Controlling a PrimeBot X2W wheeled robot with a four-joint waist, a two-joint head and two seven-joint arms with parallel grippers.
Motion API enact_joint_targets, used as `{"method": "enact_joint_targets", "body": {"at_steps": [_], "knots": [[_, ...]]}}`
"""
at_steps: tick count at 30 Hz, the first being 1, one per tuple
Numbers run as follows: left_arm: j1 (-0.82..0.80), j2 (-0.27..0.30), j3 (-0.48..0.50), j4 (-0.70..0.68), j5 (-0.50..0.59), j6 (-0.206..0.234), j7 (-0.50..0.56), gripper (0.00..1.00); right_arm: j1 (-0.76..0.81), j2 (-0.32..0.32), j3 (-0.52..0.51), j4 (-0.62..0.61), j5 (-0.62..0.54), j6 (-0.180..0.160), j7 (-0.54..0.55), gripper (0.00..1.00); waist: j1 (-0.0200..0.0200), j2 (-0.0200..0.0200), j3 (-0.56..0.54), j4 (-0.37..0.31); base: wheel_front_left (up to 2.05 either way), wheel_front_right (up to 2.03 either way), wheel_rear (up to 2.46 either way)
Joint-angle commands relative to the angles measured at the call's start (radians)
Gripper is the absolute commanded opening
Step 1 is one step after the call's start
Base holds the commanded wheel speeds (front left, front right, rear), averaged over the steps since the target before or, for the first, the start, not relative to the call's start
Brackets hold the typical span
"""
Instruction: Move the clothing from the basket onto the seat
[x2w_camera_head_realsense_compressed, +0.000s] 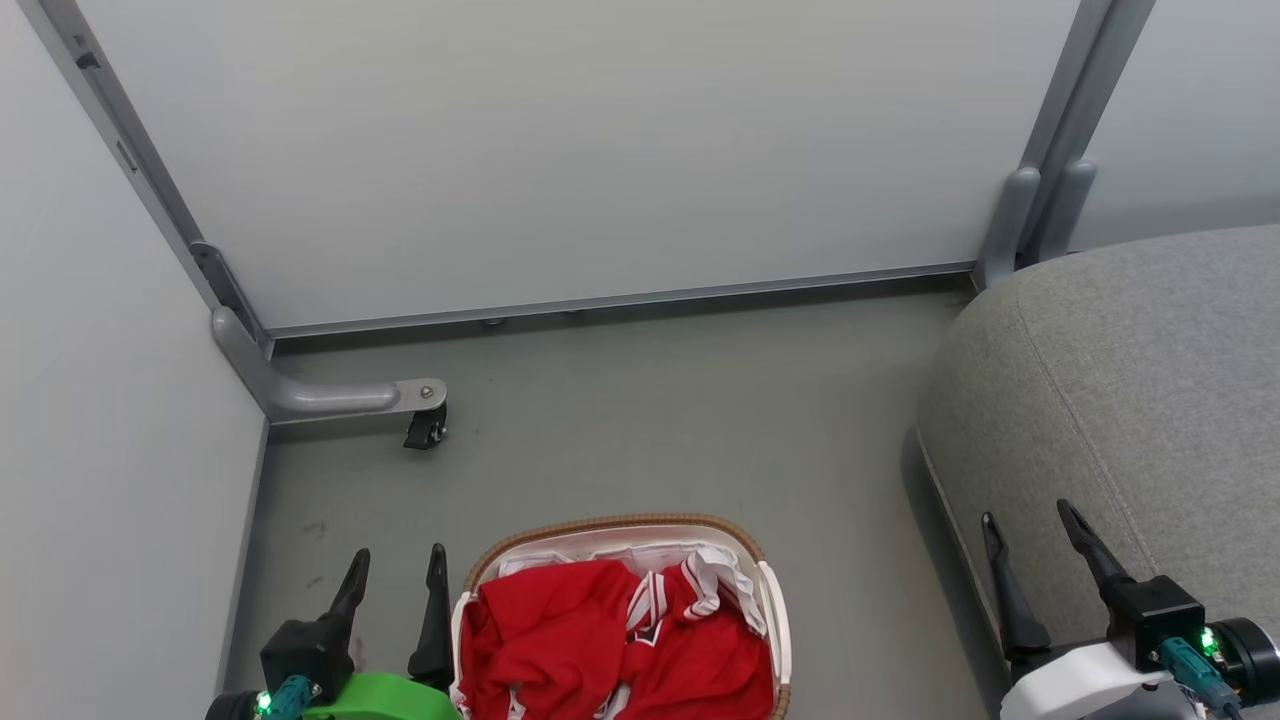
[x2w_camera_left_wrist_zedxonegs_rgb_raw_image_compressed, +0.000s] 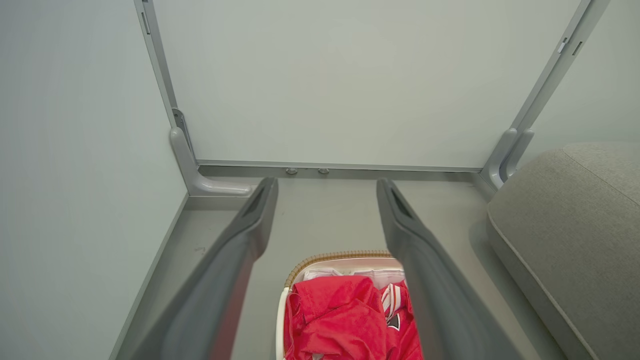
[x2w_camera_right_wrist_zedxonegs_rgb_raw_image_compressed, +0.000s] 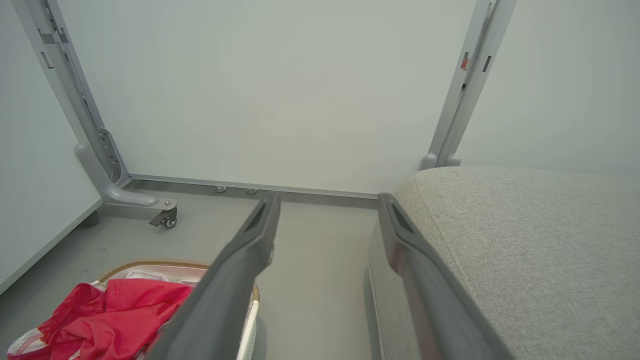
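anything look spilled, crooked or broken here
Nothing stands out. The bright red fabric clothing lies crumpled inside the small white plastic basket with a brown woven rim, none spilled on the grey floor; the large grey upholstered seat looks undamaged.

Red clothing (x2w_camera_left_wrist_zedxonegs_rgb_raw_image_compressed: 340, 320) lies heaped in the basket (x2w_camera_left_wrist_zedxonegs_rgb_raw_image_compressed: 335, 256), framed by the parted fingers of the left gripper (x2w_camera_left_wrist_zedxonegs_rgb_raw_image_compressed: 326, 185). The grey seat (x2w_camera_left_wrist_zedxonegs_rgb_raw_image_compressed: 565, 215) stands near.

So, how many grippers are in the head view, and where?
2. The left gripper is at the lower left, beside the basket; the right gripper is at the lower right, by the seat. Both are open.
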Motion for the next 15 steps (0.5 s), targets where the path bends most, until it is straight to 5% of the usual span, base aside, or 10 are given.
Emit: {"method": "enact_joint_targets", "body": {"at_steps": [1, 15], "knots": [[0.01, 0.007, 0.0, 0.001, 0.008, -0.006, -0.001, 1.0, 0.014, -0.006, -0.002, -0.004, -0.006, 0.0, -0.005, 1.0, 0.0, 0.0, 0.0, 0.0, 0.0, 0.0, 0.0], [-0.038, 0.006, -0.024, 0.01, 0.051, -0.016, -0.001, 1.0, 0.003, -0.006, 0.004, -0.014, -0.009, 0.0, -0.005, 1.0, 0.0, 0.0, 0.028, -0.011, 0.0, 0.0, 0.0]]}}
